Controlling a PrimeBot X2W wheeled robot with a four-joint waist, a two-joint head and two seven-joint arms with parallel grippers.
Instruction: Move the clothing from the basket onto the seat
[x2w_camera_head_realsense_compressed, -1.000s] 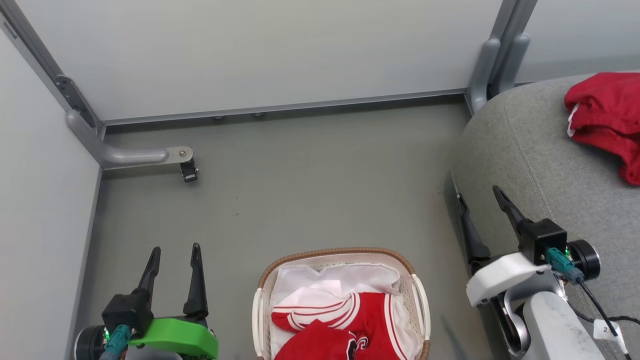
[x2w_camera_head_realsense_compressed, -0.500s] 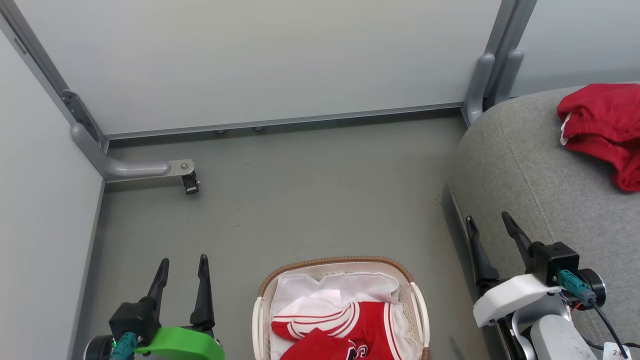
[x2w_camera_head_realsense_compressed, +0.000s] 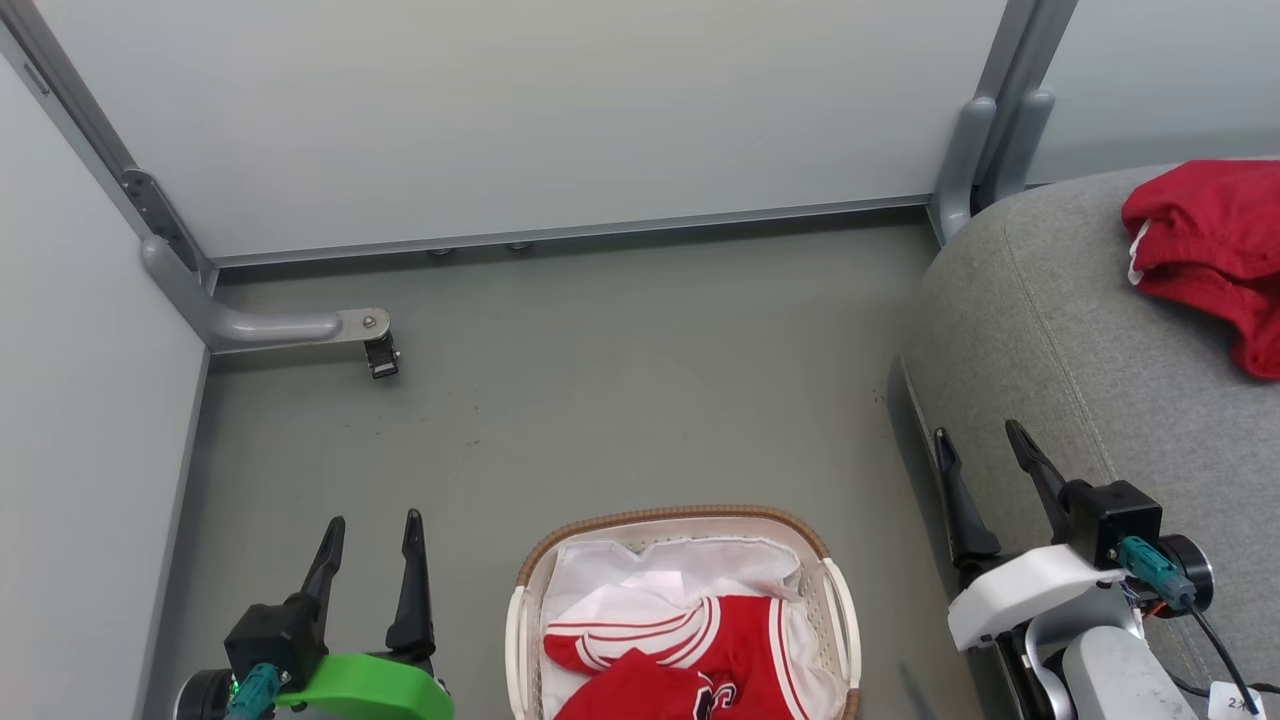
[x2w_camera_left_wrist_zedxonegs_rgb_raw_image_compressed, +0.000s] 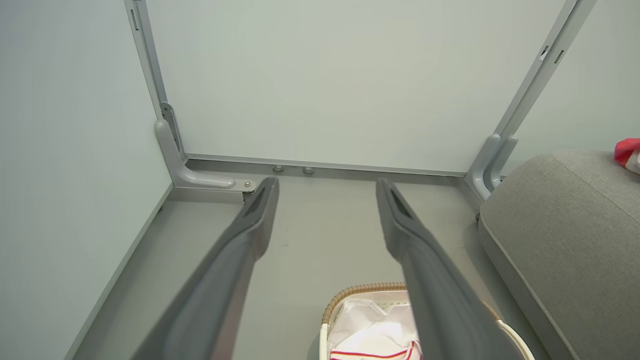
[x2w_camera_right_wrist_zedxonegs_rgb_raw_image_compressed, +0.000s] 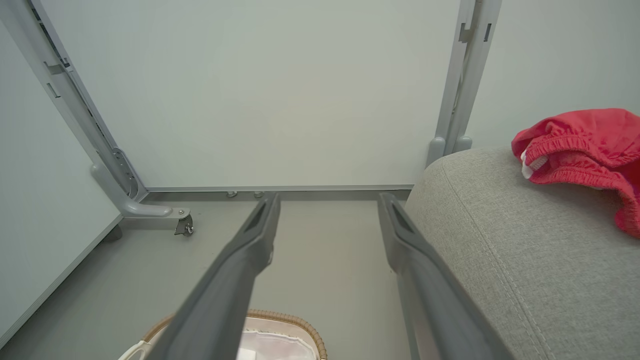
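A red jersey (x2w_camera_head_realsense_compressed: 690, 660) with white stripes lies in the cream basket (x2w_camera_head_realsense_compressed: 670, 520) on the floor at the bottom centre, over a white liner (x2w_camera_head_realsense_compressed: 650, 575). Red shorts (x2w_camera_head_realsense_compressed: 1210, 250) rest bunched on the grey seat (x2w_camera_head_realsense_compressed: 1100, 340) at the right, also seen as red shorts (x2w_camera_right_wrist_zedxonegs_rgb_raw_image_compressed: 580, 150) on the seat (x2w_camera_right_wrist_zedxonegs_rgb_raw_image_compressed: 525, 250). My left gripper (x2w_camera_head_realsense_compressed: 372, 530) stands open and empty left of the basket. My right gripper (x2w_camera_head_realsense_compressed: 980, 440) is open and empty over the seat's left edge, right of the basket. The basket rim (x2w_camera_left_wrist_zedxonegs_rgb_raw_image_compressed: 360, 290) shows between the left fingers.
Pale partition panels (x2w_camera_head_realsense_compressed: 520, 110) close off the back and left. A grey bracket foot with a small caster (x2w_camera_head_realsense_compressed: 380, 355) juts onto the floor at the left. Grey uprights (x2w_camera_head_realsense_compressed: 990, 130) stand at the seat's back corner. Grey floor (x2w_camera_head_realsense_compressed: 620, 380) lies beyond the basket.
The right gripper has drawn back and down along the seat's edge. The left gripper sits slightly lower and further right. The head view shifted a little; jersey and shorts lie as before.
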